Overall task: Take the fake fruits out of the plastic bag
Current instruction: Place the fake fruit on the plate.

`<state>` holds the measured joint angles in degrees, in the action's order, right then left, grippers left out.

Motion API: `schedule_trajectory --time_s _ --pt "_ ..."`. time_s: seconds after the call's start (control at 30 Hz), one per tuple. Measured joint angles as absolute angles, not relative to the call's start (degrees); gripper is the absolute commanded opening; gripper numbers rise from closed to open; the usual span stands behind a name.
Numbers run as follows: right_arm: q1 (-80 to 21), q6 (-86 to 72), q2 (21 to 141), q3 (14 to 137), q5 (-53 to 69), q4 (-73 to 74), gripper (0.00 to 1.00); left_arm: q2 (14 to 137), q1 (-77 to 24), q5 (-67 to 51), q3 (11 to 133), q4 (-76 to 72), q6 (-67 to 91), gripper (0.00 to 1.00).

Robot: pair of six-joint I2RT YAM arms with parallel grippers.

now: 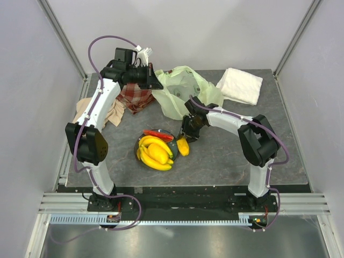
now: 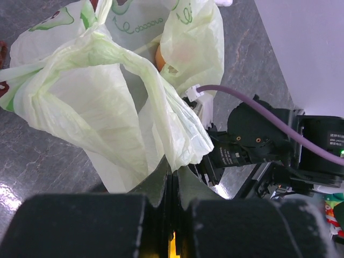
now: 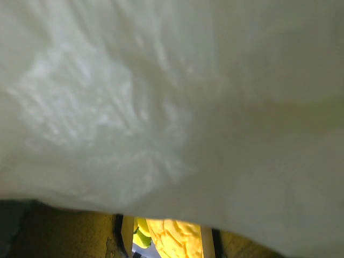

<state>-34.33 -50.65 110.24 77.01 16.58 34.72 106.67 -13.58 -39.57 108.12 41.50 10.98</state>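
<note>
The pale yellow-green plastic bag (image 1: 185, 91) lies at the back middle of the table. My left gripper (image 1: 154, 79) is shut on the bag's edge (image 2: 161, 134) and holds it up; in the left wrist view its jaws (image 2: 173, 180) are pressed together on the film. An orange-pink peach (image 2: 159, 58) shows inside the bag. My right gripper (image 1: 186, 137) is just in front of the bag, shut on a yellow oblong fruit (image 1: 183, 146) that also shows in the right wrist view (image 3: 177, 239). Bag film (image 3: 172, 97) covers most of the right wrist view. A banana bunch (image 1: 152, 146), another yellow fruit (image 1: 157, 153) and a red watermelon slice (image 1: 158, 134) lie on a plate.
The plate (image 1: 141, 160) stands in the front middle, just left of my right gripper. A red checked cloth (image 1: 134, 99) and a beige cloth (image 1: 110, 114) lie at the back left. A white folded towel (image 1: 240, 85) lies at the back right.
</note>
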Motion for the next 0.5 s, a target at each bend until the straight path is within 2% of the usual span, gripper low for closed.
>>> schedule_trajectory --time_s 0.5 --pt "-36.1 -51.7 110.5 79.1 14.4 36.8 0.0 106.7 -13.6 -39.6 107.6 41.5 11.0 0.02"
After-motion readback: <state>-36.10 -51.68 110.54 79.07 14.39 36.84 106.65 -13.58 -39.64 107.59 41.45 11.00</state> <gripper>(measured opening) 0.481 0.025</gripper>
